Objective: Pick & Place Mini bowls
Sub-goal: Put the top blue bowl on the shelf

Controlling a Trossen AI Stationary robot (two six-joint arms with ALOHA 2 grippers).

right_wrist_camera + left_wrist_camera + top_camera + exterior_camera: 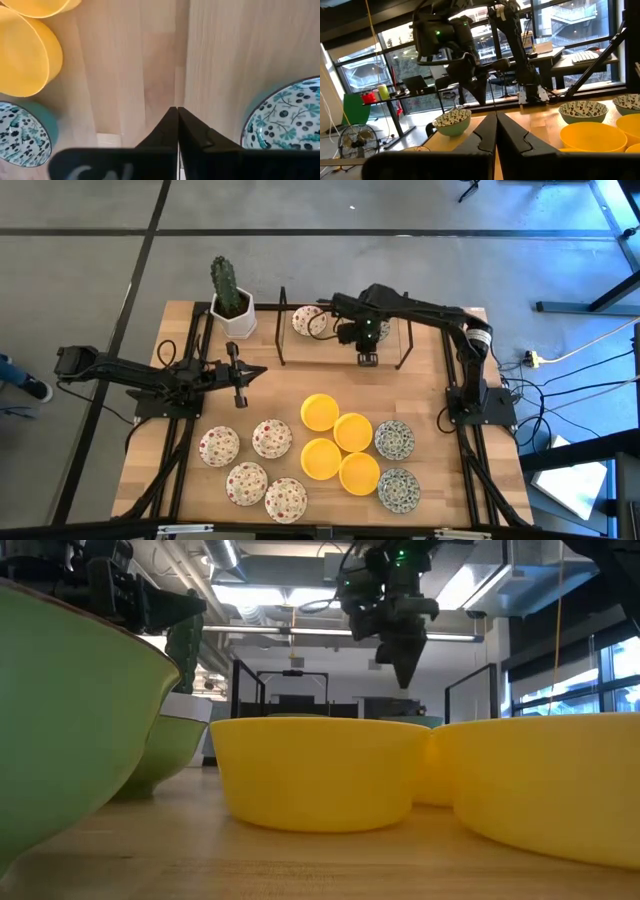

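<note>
Evidently empty, the right gripper (367, 358) hangs with fingers pressed together just beyond the yellow bowls (340, 448), beside a green-patterned bowl (287, 117); the left gripper (240, 396) waits closed, farther off.

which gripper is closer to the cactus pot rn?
Left. The left gripper sits just in front of the cactus pot, slightly to its right. The right gripper hangs farther right, by the rack.
</note>
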